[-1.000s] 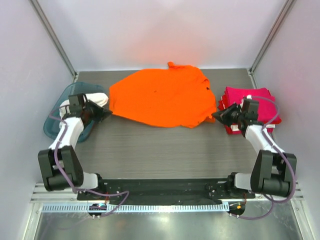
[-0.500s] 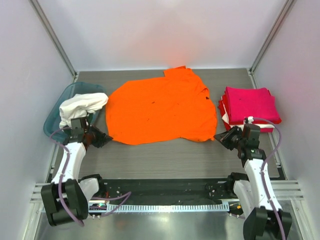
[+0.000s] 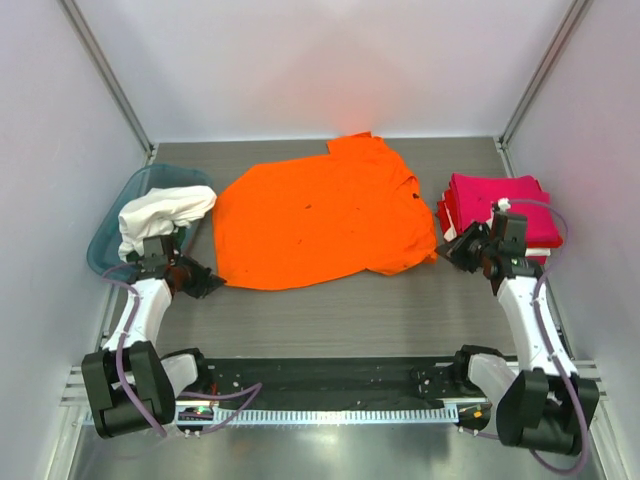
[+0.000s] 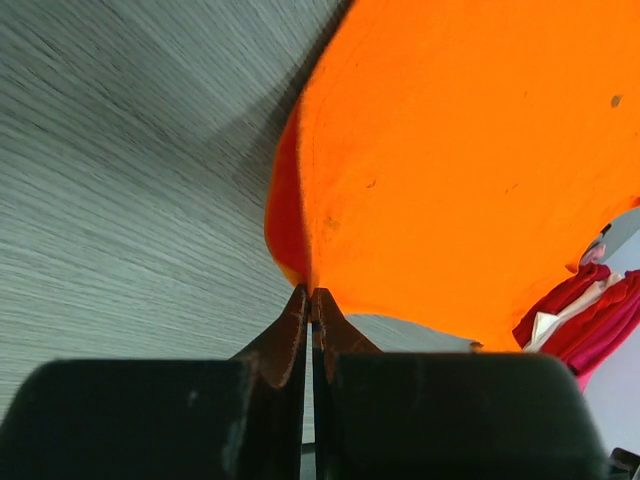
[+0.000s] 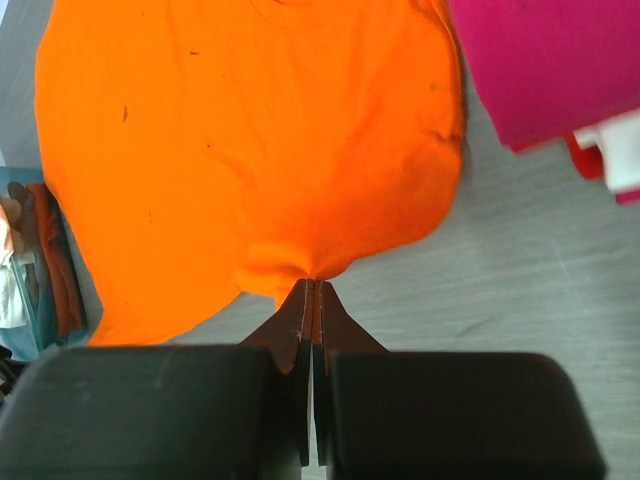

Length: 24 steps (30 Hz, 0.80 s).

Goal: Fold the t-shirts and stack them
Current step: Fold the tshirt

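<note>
An orange t-shirt (image 3: pixel 320 215) lies spread flat on the middle of the grey table. My left gripper (image 3: pixel 212 285) is shut on its near left corner, low at the table; in the left wrist view the jaws (image 4: pixel 310 292) pinch the shirt's edge (image 4: pixel 450 150). My right gripper (image 3: pixel 441 251) is shut on the shirt's near right corner; in the right wrist view the jaws (image 5: pixel 313 283) pinch a bunched bit of the orange cloth (image 5: pixel 250 130). A stack of folded pink shirts (image 3: pixel 498 205) lies at the right, and shows in the right wrist view (image 5: pixel 560 60).
A teal bin (image 3: pixel 108 235) stands at the left edge with a white garment (image 3: pixel 165 208) hanging over its rim. The bin also shows in the right wrist view (image 5: pixel 40 260). Walls enclose the table at the back and sides.
Both grippers dragged the orange shirt toward the front of the table. In the last half second the right gripper moved back toward the pink stack, and the left one barely moved.
</note>
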### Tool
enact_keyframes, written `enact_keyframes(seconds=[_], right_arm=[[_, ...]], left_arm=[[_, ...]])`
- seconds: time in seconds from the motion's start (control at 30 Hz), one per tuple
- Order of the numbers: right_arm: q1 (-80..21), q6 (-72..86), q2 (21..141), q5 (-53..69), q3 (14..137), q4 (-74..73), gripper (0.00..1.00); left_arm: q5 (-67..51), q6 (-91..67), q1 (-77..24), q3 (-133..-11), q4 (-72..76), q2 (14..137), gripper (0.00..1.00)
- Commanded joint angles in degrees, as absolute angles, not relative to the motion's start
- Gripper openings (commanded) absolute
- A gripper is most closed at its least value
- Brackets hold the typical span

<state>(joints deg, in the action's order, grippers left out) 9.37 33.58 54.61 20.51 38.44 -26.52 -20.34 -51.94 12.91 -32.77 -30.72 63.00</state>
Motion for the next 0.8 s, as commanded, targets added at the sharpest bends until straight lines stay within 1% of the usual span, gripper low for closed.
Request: enact_keyframes(seconds=[0.0, 0.23, 0.47, 0.77], right_arm=[[7.8, 31.2, 60.9, 19.6, 44.4, -24.6, 0.01], [4.8, 31.1, 71.8, 17.2, 52.9, -24.2, 0.01], [1.8, 30.7, 80.9, 15.2, 63.0, -23.9, 0.01], [0.6, 30.7, 91.7, 15.1, 74.7, -23.8, 0.01]], left_arm=[[-20.4, -53.3, 13.7, -35.9, -28.8, 63.2, 0.0], [-19.2, -55.4, 13.9, -39.4, -28.4, 65.4, 0.0], [-19.2, -58.8, 14.1, -41.0, -24.4, 69.9, 0.0], [-19.2, -60.8, 14.1, -44.4, -20.3, 77.3, 0.0]])
